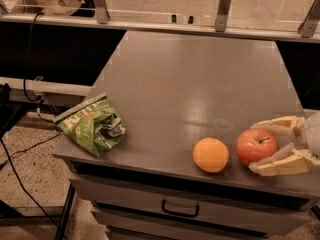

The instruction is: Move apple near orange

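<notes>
The red apple (256, 145) sits low over the grey table (190, 79) near its front right edge, with its stem pointing up. My gripper (255, 148) reaches in from the right and is opening around the apple, with one pale finger (276, 125) behind it and one in front. The orange (211, 154) rests on the table just left of the apple, with a narrow gap between the two fruits.
A crumpled green chip bag (93, 125) lies at the table's front left corner. Drawers (180, 209) sit under the front edge. A rail with metal posts (223, 6) runs along the back. Cables (20, 149) hang to the left.
</notes>
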